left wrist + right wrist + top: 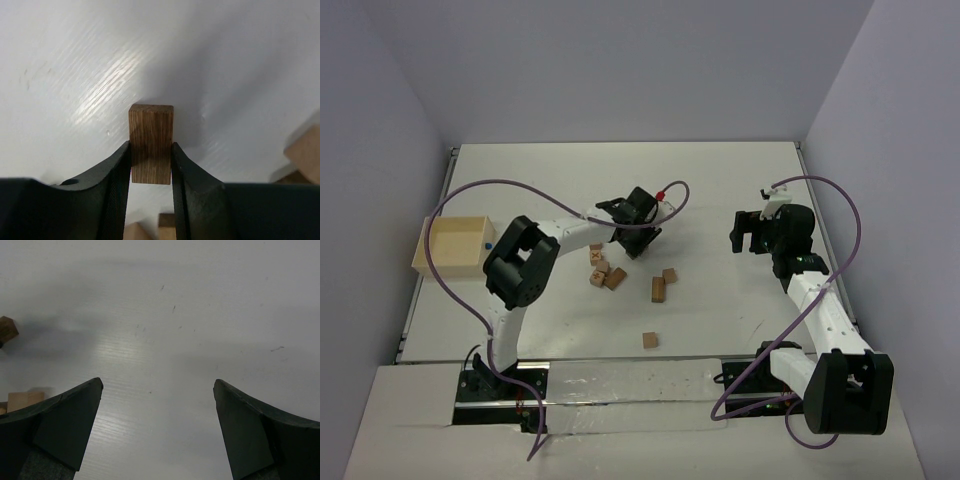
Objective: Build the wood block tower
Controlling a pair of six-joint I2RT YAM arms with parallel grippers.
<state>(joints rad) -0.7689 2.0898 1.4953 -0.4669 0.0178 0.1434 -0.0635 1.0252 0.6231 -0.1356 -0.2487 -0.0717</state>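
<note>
My left gripper [151, 167] is shut on a dark-grained wood block [151, 142], which stands upright between the two pads above the white table. In the top view this gripper [642, 244] hangs just behind the loose wood blocks: a cluster [606, 274], a long one [659, 289], a cube [670, 274] and a lone cube [650, 340] nearer the bases. My right gripper [748, 236] is open over bare table to the right, with nothing between its fingers [75, 420]. A tower is not in view.
A pale shallow tray [432, 262] sits at the table's left edge. Purple cables loop over both arms. In the right wrist view, two blocks [7, 330] [22, 400] show at the left border.
</note>
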